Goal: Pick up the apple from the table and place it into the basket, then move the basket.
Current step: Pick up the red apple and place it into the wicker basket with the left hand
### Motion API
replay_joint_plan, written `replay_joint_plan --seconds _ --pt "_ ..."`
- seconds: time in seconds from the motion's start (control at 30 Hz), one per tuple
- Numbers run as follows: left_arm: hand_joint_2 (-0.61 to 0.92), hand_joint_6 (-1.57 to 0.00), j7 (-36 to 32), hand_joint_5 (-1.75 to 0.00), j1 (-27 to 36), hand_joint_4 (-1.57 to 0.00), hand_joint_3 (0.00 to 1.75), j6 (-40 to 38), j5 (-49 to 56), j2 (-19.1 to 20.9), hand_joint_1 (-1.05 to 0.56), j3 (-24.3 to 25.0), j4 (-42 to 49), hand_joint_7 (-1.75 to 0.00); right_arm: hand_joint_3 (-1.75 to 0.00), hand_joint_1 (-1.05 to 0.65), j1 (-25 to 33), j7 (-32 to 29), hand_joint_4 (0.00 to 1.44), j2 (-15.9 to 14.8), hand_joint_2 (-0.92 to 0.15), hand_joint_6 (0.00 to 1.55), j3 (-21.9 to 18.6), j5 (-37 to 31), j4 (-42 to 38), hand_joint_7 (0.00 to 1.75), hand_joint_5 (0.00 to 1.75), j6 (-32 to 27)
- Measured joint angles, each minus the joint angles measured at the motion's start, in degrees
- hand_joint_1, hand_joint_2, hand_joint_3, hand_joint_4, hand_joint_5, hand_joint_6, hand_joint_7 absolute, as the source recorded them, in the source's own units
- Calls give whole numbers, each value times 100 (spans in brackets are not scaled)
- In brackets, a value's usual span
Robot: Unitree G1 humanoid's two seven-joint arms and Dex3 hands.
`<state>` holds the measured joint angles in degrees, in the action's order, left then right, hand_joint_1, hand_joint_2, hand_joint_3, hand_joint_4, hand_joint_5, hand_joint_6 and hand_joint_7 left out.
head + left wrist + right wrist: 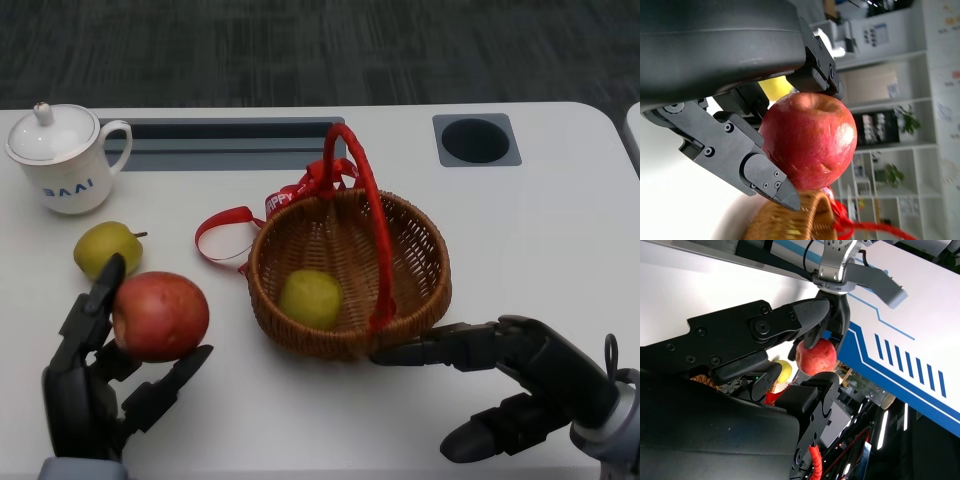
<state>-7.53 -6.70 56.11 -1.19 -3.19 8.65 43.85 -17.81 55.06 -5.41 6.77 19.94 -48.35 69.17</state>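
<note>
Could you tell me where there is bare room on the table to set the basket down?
Bare tabletop lies right of the basket, below the round port, and in front between both hands. The left is crowded: mug, green apple, ribbon.

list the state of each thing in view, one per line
red apple: held off the table by the left hand
right hand: open, fingers near the basket rim
basket: upright, one yellow-green fruit inside
mug: lid on
second yellow-green fruit: on the table
</note>
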Motion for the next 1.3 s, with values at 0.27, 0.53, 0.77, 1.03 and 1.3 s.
replay_joint_plan --seconds 0.27,0.53,0.77,1.03,1.3 --pt "78 -81 533 0 570 -92 0 -1281 584 398 -35 -471 -2735 0 -3 -49 49 1 77 4 -92 70 21 -2 35 1 0 -124" --pt "78 -82 800 -1 423 -93 0 -2024 756 620 -32 -715 -3638 0 -2 -49 85 5 77 10 -92 70 38 3 158 0 0 -202" --pt "79 -81 925 0 -119 -93 1 -2322 741 622 -33 -883 -3408 0 -2 -48 187 5 76 9 -92 70 56 -4 285 0 0 -283" --pt "80 -81 894 0 -915 -93 0 -2283 859 575 -41 -969 -2036 0 -3 -49 323 -15 77 12 -92 70 65 -115 438 0 1 -344" --pt "78 -79 668 0 -1954 -91 0 -2102 1169 609 -40 -1020 -205 0 -4 -49 376 -101 78 11 -92 70 60 -208 505 0 1 -345"
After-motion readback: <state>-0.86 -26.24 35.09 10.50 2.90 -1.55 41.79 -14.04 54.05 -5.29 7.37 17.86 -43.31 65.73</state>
